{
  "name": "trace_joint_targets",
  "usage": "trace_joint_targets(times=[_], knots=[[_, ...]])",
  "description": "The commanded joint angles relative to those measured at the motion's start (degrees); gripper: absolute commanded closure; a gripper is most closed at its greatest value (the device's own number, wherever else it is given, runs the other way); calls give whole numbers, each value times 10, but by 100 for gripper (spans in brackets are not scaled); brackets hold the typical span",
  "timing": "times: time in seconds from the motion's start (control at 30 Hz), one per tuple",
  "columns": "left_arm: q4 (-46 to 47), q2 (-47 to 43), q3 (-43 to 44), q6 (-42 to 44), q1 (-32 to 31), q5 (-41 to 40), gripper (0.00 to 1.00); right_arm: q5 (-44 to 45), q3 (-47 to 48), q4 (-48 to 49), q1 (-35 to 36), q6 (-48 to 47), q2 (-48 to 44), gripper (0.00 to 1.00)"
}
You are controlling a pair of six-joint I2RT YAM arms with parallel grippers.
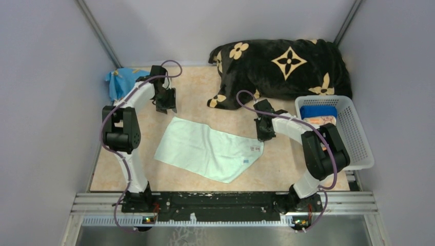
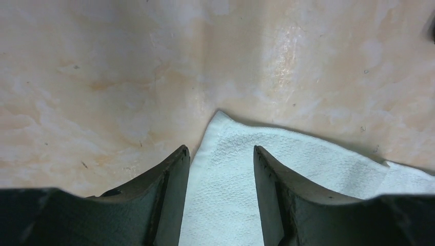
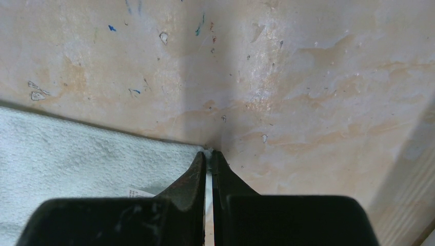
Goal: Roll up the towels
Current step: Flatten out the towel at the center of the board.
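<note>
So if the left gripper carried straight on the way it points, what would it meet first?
The corner of the mint green towel, which lies between the open fingers of the left gripper; the table is directly beneath. How much gap remains is unclear.

Bare table lies open on the near side of the towel and just beyond it. Farther beyond the towel the blanket lies off to the right. Right of the towel stands the basket.

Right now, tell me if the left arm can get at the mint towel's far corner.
Probably yes: the left fingers stand open on either side of the mint towel corner, and nothing lies in between.
</note>
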Motion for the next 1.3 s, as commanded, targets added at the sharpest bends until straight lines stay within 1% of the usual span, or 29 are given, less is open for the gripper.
trace_joint_targets(times=[0.0, 0.17, 0.3, 0.43, 0.57, 0.77, 0.9, 1.1, 1.27], knots=[[-7, 3, -7, 5, 2, -5, 45, 12, -31, -9, -3, 3, 24, 100], [-9, 34, -3, 6, -5, -22, 48, 10, -31, -10, -3, 3, 24, 100], [-8, 46, 7, 9, -11, -12, 51, 12, -31, -11, -3, 4, 5, 100], [-9, 60, 8, 11, -12, -20, 54, 17, -32, -12, -3, 5, 3, 100], [-15, 72, 4, 13, -18, -23, 55, 22, -30, -13, -3, 6, 3, 100], [-30, 103, -3, 11, -33, -48, 58, 24, -28, -14, -3, 5, 5, 100], [-39, 129, 5, 11, -33, -32, 60, 25, -26, -15, -3, 6, 4, 100], [-52, 169, 40, 15, -32, -21, 61, 23, -22, -13, -3, 4, 14, 100], [-52, 193, 48, 17, -32, -3, 69, 26, -16, -12, -2, 5, 14, 100]])
